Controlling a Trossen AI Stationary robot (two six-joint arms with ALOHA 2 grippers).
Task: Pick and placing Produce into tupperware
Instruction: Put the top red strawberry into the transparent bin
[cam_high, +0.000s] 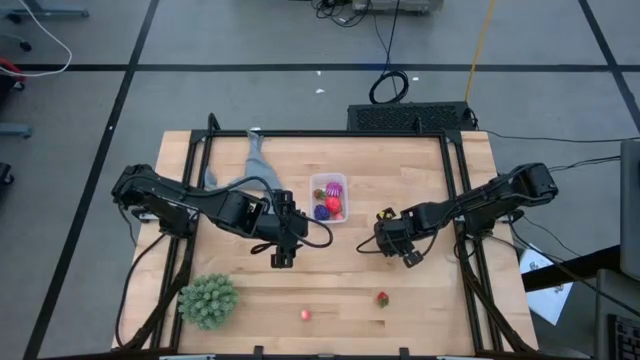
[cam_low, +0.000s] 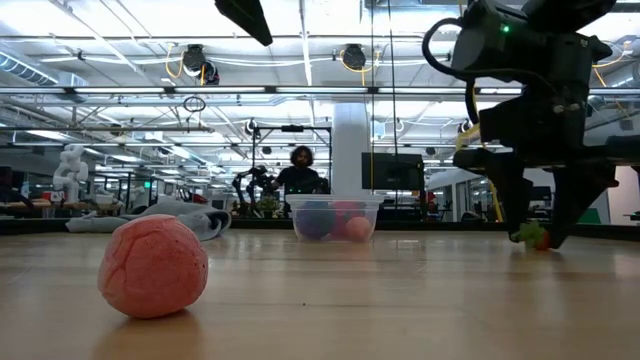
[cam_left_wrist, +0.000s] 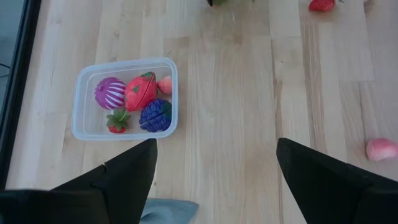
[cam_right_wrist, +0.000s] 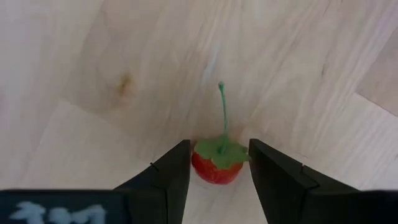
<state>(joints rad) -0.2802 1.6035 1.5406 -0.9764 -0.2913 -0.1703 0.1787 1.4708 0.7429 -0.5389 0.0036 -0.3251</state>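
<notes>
The clear tupperware (cam_high: 328, 197) stands on the table's far middle. In the left wrist view the tupperware (cam_left_wrist: 87, 81) holds a magenta fruit (cam_left_wrist: 109, 93), a red-pink one (cam_left_wrist: 140, 91), a dark blue one (cam_left_wrist: 155, 115) and a small red berry (cam_left_wrist: 117, 121). My left gripper (cam_high: 283, 250) hovers open to its near left, touching nothing. My right gripper (cam_right_wrist: 217, 171) points down at the table, right of the tupperware, part open around a small red berry (cam_right_wrist: 216, 167). Another red berry (cam_high: 382, 298) and a pink fruit (cam_high: 305, 314) lie near the near edge. My right gripper has the small red berry's body (cam_right_wrist: 205, 171) between its two fingers, just below the green leaves. The fingers come from above, pointing down. In the low view the berry (cam_low: 535, 238) sits at table height between the fingertips, its green stem (cam_right_wrist: 222, 112) lying out along the wood.
A large green spiky ball (cam_high: 208, 300) sits at the near left corner. A grey cloth (cam_high: 255, 165) lies at the far edge, left of the tupperware. Bare wood stretches between the grippers and along the near side. A person (cam_low: 302, 170) stands in the room beyond.
</notes>
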